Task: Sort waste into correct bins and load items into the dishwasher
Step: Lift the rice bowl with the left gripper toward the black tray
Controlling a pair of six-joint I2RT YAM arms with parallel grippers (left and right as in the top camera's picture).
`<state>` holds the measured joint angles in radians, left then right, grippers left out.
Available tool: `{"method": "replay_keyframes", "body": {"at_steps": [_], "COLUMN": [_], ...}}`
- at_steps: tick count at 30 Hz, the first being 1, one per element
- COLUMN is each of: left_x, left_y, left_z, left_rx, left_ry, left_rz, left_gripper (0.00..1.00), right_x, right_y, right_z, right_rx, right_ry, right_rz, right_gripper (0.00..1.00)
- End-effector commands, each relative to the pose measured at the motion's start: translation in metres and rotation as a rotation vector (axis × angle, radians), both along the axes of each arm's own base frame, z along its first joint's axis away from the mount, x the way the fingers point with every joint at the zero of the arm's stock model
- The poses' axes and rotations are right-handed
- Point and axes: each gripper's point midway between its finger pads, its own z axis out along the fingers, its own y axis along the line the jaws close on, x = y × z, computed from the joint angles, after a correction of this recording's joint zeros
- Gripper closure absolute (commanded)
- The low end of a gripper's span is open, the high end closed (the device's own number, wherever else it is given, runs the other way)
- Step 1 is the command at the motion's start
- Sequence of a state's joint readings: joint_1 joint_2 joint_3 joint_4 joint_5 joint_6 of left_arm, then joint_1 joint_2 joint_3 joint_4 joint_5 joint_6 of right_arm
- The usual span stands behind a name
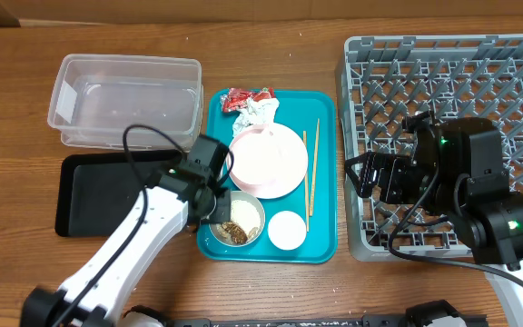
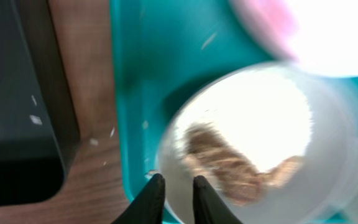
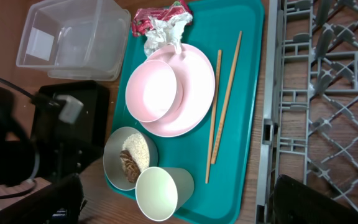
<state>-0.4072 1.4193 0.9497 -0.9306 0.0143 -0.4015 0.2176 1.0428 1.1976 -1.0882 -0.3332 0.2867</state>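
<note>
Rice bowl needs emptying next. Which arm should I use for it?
Left. The left gripper is at the rim of the greyish-white bowl holding rice and scraps, beside the black tray. The right gripper hangs open over the dish rack, across the teal tray.

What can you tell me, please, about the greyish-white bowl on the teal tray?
The greyish-white bowl is round, smooth and plastic-looking, standing upright in the near-left corner of the teal tray, beside the small white cup. It holds white rice and brown scraps. The left tool straddles its outer rim, fingers narrowly apart; whether it grips is unclear.
</note>
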Motion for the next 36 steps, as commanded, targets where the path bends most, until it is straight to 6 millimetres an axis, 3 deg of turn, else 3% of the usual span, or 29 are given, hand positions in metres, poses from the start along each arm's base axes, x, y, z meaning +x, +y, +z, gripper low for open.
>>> {"method": "replay_keyframes", "body": {"at_steps": [1, 3, 6, 13, 17, 23, 29, 33, 36], "left_x": [0.025, 0.030, 0.037, 0.042, 0.038, 0.024, 0.017, 0.025, 0.028], "left_y": [-0.025, -0.041, -0.057, -0.091, -0.109, -0.106, -0.100, -0.095, -0.097], "left_z": [0.055, 0.065, 0.062, 0.014, -0.008, -0.030, -0.038, -0.030, -0.012], "left_rx": [-0.081, -0.123, -0.141, -0.145, -0.138, -0.086, -0.060, -0.029, -0.044], "left_ry": [-0.181, -0.231, -0.258, -0.167, -0.125, -0.042, 0.003, -0.043, -0.062], "left_rz": [-0.100, -0.146, -0.176, -0.146, -0.153, -0.114, -0.080, -0.074, -0.073], "left_gripper": [0.75, 0.68, 0.65, 0.65, 0.58, 0.56, 0.59, 0.60, 0.60], "right_x": [0.002, 0.002, 0.002, 0.002, 0.002, 0.002, 0.001, 0.001, 0.001], "right_y": [0.002, 0.002, 0.002, 0.002, 0.002, 0.002, 0.002, 0.002, 0.002], "right_z": [0.012, 0.012, 0.012, 0.012, 0.012, 0.011, 0.011, 0.011, 0.011], "right_rx": [0.006, 0.005, 0.005, 0.005, 0.005, 0.004, 0.004, 0.004, 0.004], "right_ry": [-0.039, -0.039, -0.039, -0.038, -0.038, -0.033, -0.030, -0.031, -0.031], "right_rz": [0.010, 0.009, 0.009, 0.009, 0.009, 0.009, 0.009, 0.009, 0.009], "right_gripper": [0.00, 0.00, 0.00, 0.00, 0.00, 0.00, 0.00, 0.00, 0.00]}}
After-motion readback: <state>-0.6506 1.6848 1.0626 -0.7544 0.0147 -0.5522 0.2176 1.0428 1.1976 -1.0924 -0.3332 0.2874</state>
